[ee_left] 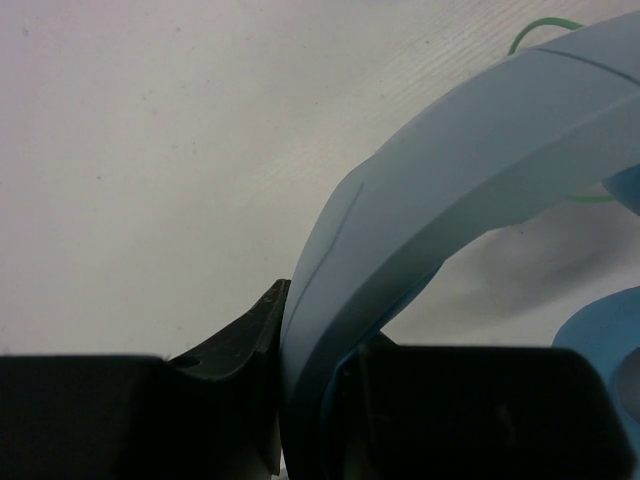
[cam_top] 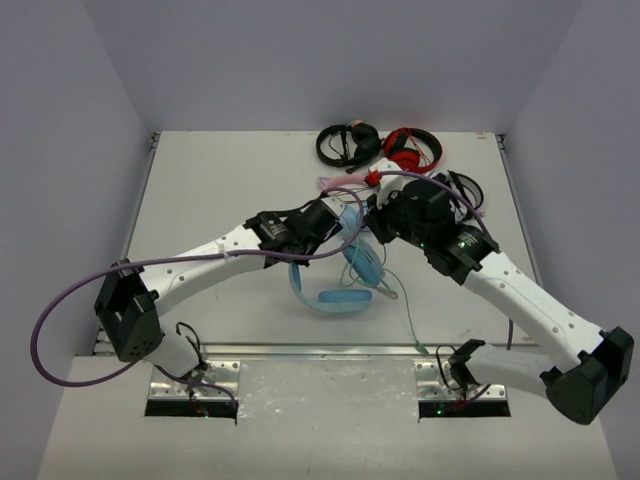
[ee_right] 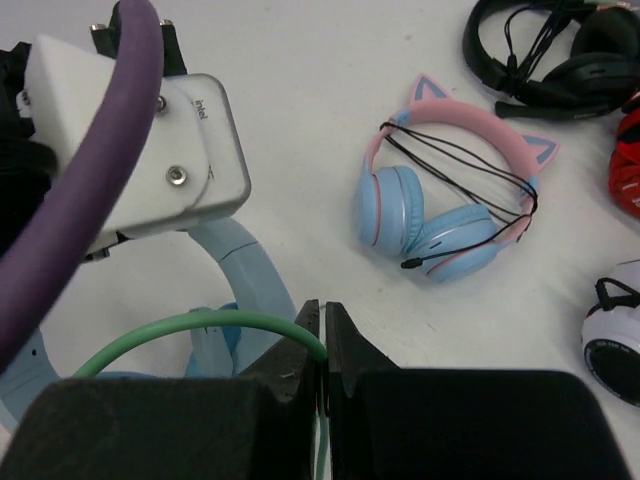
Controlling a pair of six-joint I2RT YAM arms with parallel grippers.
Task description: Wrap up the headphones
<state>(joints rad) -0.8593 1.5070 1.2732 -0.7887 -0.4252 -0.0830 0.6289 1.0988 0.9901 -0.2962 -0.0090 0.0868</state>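
The left half of the pale desk (cam_top: 220, 190) lies bare from the left wall to the middle, the widest open room in the top view. A thick purple hose (cam_top: 60, 320) loops out past the desk's near-left edge. The left hand (ee_left: 310, 340) is closed on the wide headband of the large light-blue over-ear headphones (ee_left: 480, 170), which sit mid-desk between the two arms, one blue ear cushion turned toward the near edge.

In the right wrist view, a silver camera box (ee_right: 205, 150) on the left wrist bears the readable word "intel". Just right of it, the right hand (ee_right: 321, 335) is pinched shut on the thin pale-green cable (ee_right: 190, 325), which arcs out of its fingers to the left; in the top view the cable trails down to the desk's metal near edge.

Farther right lie pink-and-blue cat-ear headphones (ee_right: 392, 205), black headphones (ee_right: 560, 60), red headphones (cam_top: 412, 150) and white-and-black headphones (ee_right: 615, 345), crowded near the far-right edge.
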